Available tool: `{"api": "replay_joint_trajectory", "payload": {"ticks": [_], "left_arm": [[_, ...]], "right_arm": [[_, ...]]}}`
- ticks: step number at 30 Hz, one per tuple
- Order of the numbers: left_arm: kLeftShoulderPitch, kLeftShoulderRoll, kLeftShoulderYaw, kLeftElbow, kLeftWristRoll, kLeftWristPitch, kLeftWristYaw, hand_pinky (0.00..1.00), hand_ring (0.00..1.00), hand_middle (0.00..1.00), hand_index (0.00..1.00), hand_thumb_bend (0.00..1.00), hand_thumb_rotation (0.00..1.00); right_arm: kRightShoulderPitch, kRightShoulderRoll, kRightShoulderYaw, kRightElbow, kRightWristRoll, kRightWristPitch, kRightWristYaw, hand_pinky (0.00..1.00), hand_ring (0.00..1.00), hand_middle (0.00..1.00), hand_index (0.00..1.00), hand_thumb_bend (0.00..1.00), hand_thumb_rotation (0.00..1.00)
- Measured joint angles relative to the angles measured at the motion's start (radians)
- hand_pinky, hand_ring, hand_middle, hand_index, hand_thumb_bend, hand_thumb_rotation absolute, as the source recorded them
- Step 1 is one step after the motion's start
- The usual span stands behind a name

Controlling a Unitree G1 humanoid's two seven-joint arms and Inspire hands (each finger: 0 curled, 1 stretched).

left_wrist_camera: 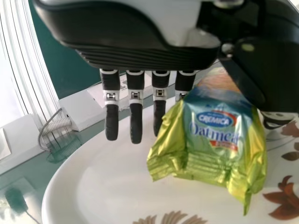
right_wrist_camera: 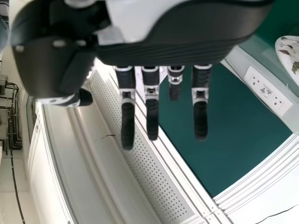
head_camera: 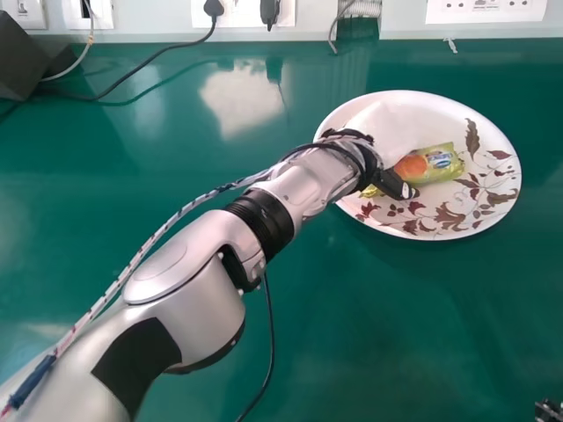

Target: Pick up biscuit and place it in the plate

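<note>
**Biscuit lies to the robot's right of the left hand, its long axis running across the plate**

Nearest me, the silver left arm [head_camera: 189, 281] slants forward over the green bench [head_camera: 369, 325] and ends above the plate [head_camera: 422, 101]. The right hand [right_wrist_camera: 173, 42] is well away from the biscuit, its fingers straight, so the left is plainly the one placed for this work.

The left hand [left_wrist_camera: 131, 44] is above the left part of the packet. Its thumb [head_camera: 393, 185] comes down on the side nearer the robot, over the packet; the fingers [left_wrist_camera: 136, 123] are on the farther side, straight and apart from the thumb rather than curled round anything. Whether any of them touches the wrapper I can't tell from here.

The biscuit [head_camera: 431, 164], in its yellow-green wrapper, is within the plate's rim. Most of what I can see of it reaches out from the thumb toward the robot's right, with that end angled slightly toward the wall; the other end pokes out just below the thumb. It looks to me as though it is lying on the plate, so I'd judge the placing all but done. What the move wants now is a straight lift, thumb and fingers kept wide, because a sideways drag could catch the crimped wrapper and swing the packet round.

Beyond the plate, the wall sockets [head_camera: 486, 9] sit past the bench's far edge.
</note>
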Motion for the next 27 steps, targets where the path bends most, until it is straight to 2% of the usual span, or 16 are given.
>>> {"api": "replay_joint_trajectory", "payload": {"ticks": [4, 6, 12, 18, 19, 21, 24, 27], "left_arm": [[0.000, 0.004, -0.003, 0.000, 0.000, 0.002, 0.000, 0.62, 0.72, 0.85, 0.81, 0.97, 0.54], [-0.001, 0.005, -0.004, 0.000, -0.001, 0.004, -0.001, 0.65, 0.75, 0.88, 0.82, 1.00, 0.58], [-0.003, 0.007, 0.015, -0.002, -0.038, 0.009, -0.023, 0.78, 0.85, 0.93, 0.87, 1.00, 0.66], [-0.003, 0.016, 0.031, -0.027, -0.062, 0.008, -0.046, 0.84, 0.90, 0.95, 0.90, 1.00, 0.68], [-0.002, 0.021, 0.034, -0.034, -0.069, 0.005, -0.050, 0.85, 0.90, 0.95, 0.90, 1.00, 0.68], [0.003, 0.038, 0.036, -0.055, -0.079, -0.001, -0.056, 0.90, 0.93, 0.96, 0.90, 1.00, 0.68], [0.013, 0.055, 0.045, -0.081, -0.081, -0.011, -0.060, 0.94, 0.95, 0.96, 0.91, 1.00, 0.69], [0.028, 0.071, 0.054, -0.104, -0.082, -0.019, -0.060, 0.98, 0.97, 0.98, 0.93, 1.00, 0.71]], "right_arm": [[-0.001, -0.001, -0.004, 0.005, 0.000, 0.014, 0.017, 0.63, 0.73, 0.74, 0.49, 0.52, 0.07], [-0.001, 0.000, -0.005, 0.006, -0.002, 0.024, 0.018, 0.66, 0.75, 0.75, 0.49, 0.52, 0.07], [-0.002, 0.000, -0.007, 0.007, -0.037, 0.024, 0.013, 0.64, 0.74, 0.74, 0.50, 0.52, 0.07], [-0.003, 0.000, -0.007, 0.008, -0.035, 0.028, 0.022, 0.62, 0.73, 0.74, 0.50, 0.52, 0.07], [-0.003, 0.000, -0.008, 0.008, -0.035, 0.031, 0.022, 0.62, 0.72, 0.74, 0.60, 0.66, 0.11], [-0.006, -0.002, -0.008, 0.008, -0.034, 0.040, 0.023, 0.60, 0.72, 0.74, 0.70, 0.78, 0.17], [-0.018, -0.005, -0.013, 0.012, -0.033, 0.045, 0.030, 0.59, 0.72, 0.73, 0.71, 0.81, 0.18], [-0.029, -0.008, -0.016, 0.022, -0.029, 0.054, 0.046, 0.58, 0.72, 0.73, 0.73, 0.80, 0.21]]}}
